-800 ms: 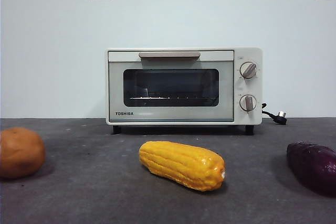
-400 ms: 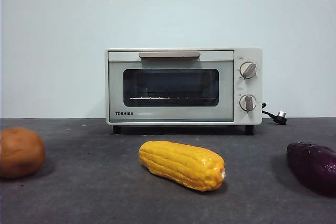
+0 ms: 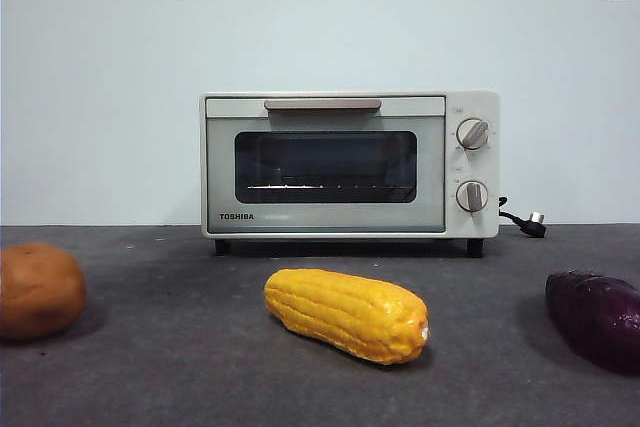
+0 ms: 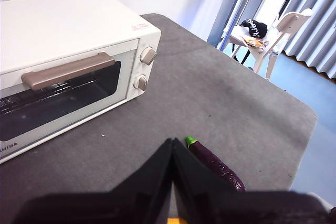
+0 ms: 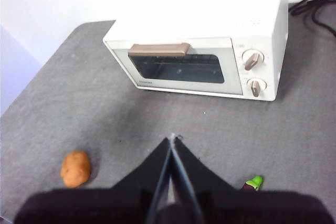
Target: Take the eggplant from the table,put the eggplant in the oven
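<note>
Overhead, the left gripper (image 4: 172, 148) is held with jaws pressed together, empty, above the table (image 4: 236, 98); the right gripper (image 5: 171, 142) is likewise closed on nothing. Just beyond the left jaws the eggplant (image 4: 215, 163) is seen lying on the table (green stem toward the oven (image 4: 68, 61)), whose door is shut. Corn (image 3: 346, 313) and potato (image 3: 38, 290) lie in front.

The oven (image 3: 350, 165) carries the brand name TOSHIBA in small dark capitals at the lower left corner of its door (image 3: 325, 174). The left wrist view catches only the letters "HIBA". A small pinkish sticker on the oven's top is too faint to read.
</note>
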